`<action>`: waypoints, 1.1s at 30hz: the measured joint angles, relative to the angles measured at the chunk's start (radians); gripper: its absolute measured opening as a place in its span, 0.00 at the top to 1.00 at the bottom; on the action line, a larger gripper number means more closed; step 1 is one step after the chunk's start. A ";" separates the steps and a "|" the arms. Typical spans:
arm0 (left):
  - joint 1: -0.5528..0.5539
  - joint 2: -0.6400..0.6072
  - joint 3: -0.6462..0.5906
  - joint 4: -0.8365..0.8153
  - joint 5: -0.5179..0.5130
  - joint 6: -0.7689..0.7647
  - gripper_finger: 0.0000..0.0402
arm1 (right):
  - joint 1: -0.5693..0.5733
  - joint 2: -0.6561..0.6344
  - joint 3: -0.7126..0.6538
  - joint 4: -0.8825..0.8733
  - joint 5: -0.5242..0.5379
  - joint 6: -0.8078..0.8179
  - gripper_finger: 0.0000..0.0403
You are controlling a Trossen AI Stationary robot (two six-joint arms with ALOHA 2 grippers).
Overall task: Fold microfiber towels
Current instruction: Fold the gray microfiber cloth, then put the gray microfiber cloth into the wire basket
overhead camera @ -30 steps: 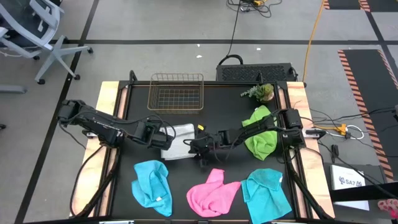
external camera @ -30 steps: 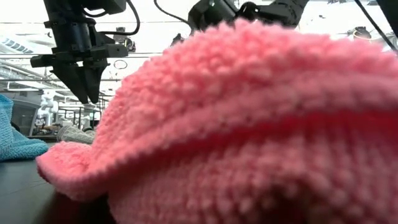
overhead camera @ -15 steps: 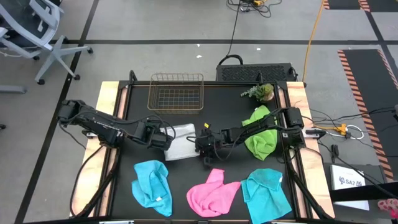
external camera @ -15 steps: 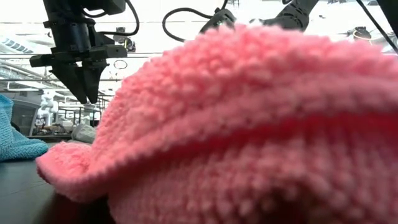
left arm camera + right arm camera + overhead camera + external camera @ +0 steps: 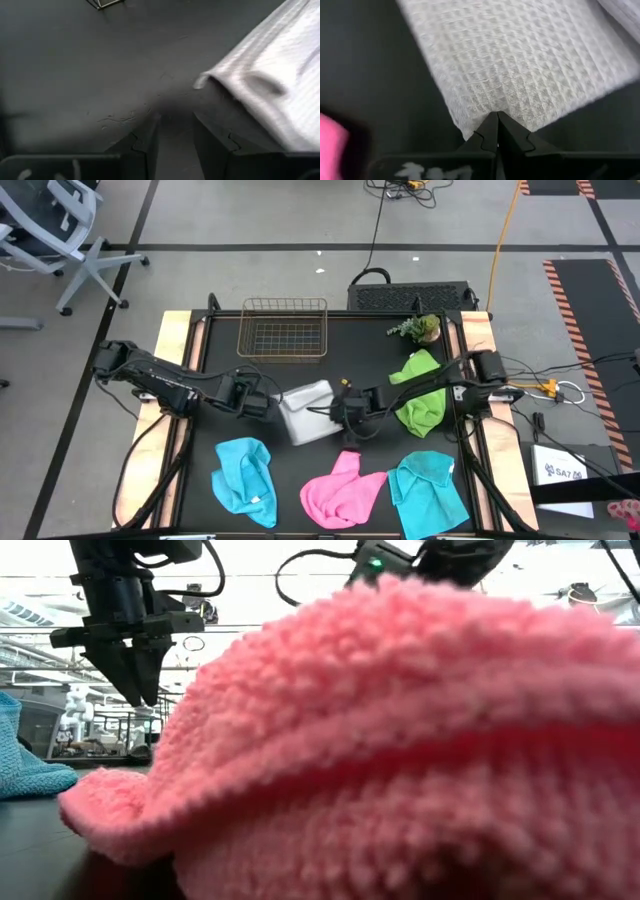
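White towel (image 5: pixel 304 412) has slid toward table (image 5: pixel 225 345) centre since 1 s ago, now tilted, btwn both grippers. Right gripper (image 5: pixel 335 415) clamped shut on its near edge, has pulled back w/ it toward right side. Left gripper (image 5: pixel 270 402) partly open, empty, just beside towel's other corner, unmoved.

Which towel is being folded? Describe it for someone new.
Start at the wire basket at the table's far edge. Just in front of it, mid-table between the two arms, lies the white towel, its edge pinched in the right pincer. It is the only pale, waffle-textured cloth; the others are blue, pink and green.
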 joint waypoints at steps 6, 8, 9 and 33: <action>0.000 0.000 0.000 0.118 -0.024 0.018 0.71 | -0.002 -0.143 -0.004 -0.036 0.052 0.053 1.00; -0.001 0.000 0.000 0.186 -0.041 0.074 0.71 | -0.002 -0.194 -0.002 -0.031 0.051 0.061 1.00; 0.000 0.000 0.000 0.220 -0.049 0.117 0.71 | -0.001 -0.214 -0.002 -0.034 0.049 0.061 1.00; 0.003 0.193 0.000 0.569 0.016 1.391 0.71 | -0.048 -0.298 -0.002 -0.105 -0.055 0.248 0.79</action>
